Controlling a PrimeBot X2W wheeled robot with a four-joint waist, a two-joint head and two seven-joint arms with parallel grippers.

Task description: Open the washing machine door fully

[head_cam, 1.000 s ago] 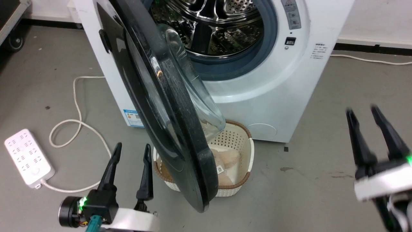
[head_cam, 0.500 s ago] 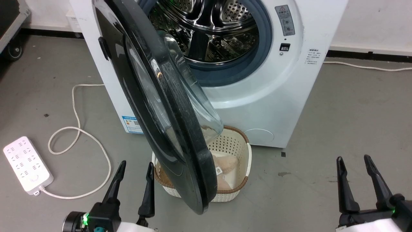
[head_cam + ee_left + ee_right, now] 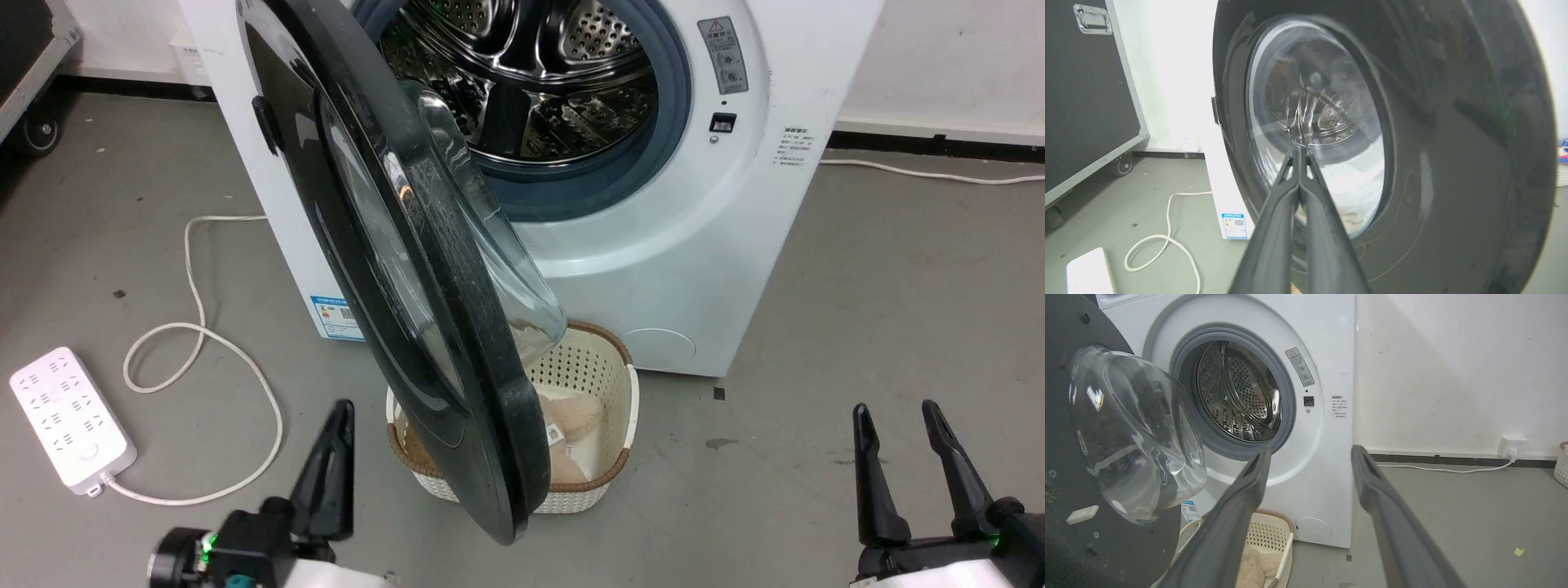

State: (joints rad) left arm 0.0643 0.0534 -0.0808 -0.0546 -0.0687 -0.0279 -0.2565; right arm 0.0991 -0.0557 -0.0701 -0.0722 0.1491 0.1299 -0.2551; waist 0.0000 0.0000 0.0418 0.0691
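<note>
Halfway out from the white washing machine [image 3: 694, 245], the stiff, heavy-looking washing machine door [image 3: 482, 367] hangs beside a laundry basket [image 3: 620, 384], its slick black rim likely a safer push-point than the glass, left gripper [image 3: 339, 416] pinched together on nothing, right gripper [image 3: 896, 412] spread empty.

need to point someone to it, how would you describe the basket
Find the white washing machine. On the floor in front, by the open black door, sits the basket. It is cream, perforated, brown-rimmed, unlike the flat white power strip.
</note>
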